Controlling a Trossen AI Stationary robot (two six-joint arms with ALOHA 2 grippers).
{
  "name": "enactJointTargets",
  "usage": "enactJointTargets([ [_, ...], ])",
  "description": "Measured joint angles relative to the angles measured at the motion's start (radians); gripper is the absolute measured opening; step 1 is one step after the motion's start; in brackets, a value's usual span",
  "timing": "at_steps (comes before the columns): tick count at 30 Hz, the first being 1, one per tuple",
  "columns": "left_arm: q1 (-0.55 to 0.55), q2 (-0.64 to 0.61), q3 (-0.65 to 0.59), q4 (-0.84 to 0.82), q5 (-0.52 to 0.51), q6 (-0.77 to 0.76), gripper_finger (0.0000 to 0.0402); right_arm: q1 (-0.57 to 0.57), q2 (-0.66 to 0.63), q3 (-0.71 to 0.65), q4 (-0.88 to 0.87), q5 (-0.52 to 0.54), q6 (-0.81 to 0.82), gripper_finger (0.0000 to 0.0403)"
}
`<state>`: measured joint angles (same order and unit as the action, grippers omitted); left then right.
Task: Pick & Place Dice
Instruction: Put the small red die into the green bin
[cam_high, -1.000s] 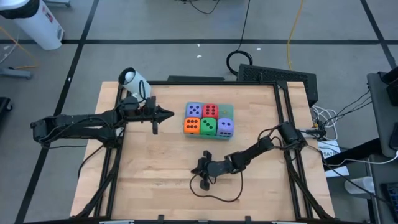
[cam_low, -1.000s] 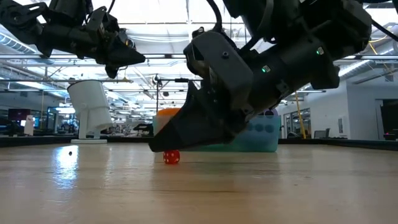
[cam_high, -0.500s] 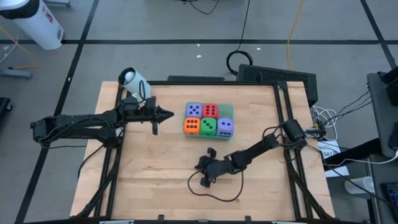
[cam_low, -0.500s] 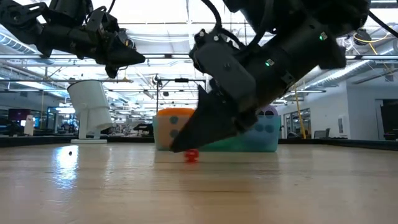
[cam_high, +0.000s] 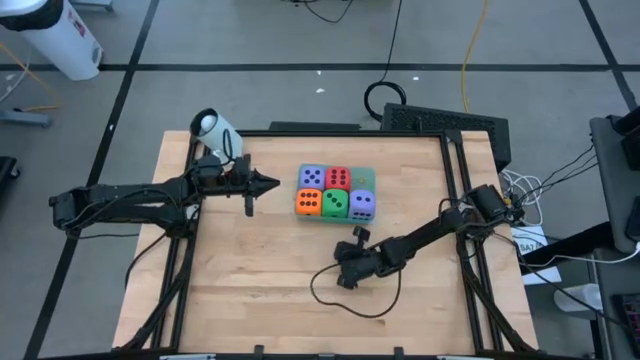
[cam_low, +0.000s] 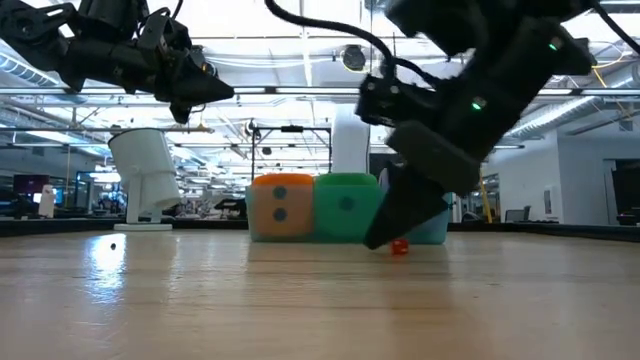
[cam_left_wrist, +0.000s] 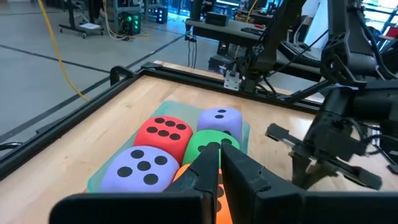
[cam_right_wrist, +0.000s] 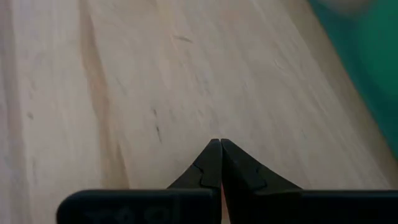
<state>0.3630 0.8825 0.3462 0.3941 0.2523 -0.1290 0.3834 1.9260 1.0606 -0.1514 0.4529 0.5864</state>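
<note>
Six dice (cam_high: 336, 192), one green square (cam_high: 365, 177), two arms (cam_high: 130, 197)

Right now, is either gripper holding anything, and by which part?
The right gripper seems to pinch a small red piece between its fingertips; which part of it is gripped cannot be told. The left gripper is shut on nothing.

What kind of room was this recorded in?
Probably a large open lab or workshop, not a home. The low view shows an exposed industrial ceiling with pipes and workstations behind; the high view shows grey floor marked with dark tape lines and loose cables around the framed wooden table.
</note>
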Motion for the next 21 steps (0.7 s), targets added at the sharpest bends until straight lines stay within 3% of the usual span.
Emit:
enactJointTargets([
  [8, 0.000, 0.000, 0.000, 0.003, 0.000, 0.003, 0.0026, 0.029, -0.210, -0.216, -0.028, 0.039, 0.099, 0.0000],
  [14, 0.000, 0.000, 0.000, 0.001, 0.000, 0.021, 0.0026, 0.045, -0.403, -0.421, 0.053, 0.073, 0.169, 0.0000],
  [18, 0.000, 0.000, 0.000, 0.002, 0.000, 0.024, 0.0026, 0.041, -0.486, -0.523, 0.221, 0.070, 0.134, 0.0000],
  [21, 0.001, 0.000, 0.000, 0.006, -0.002, 0.029, 0.0026, 0.042, -0.526, -0.544, 0.250, 0.067, 0.078, 0.0000],
])
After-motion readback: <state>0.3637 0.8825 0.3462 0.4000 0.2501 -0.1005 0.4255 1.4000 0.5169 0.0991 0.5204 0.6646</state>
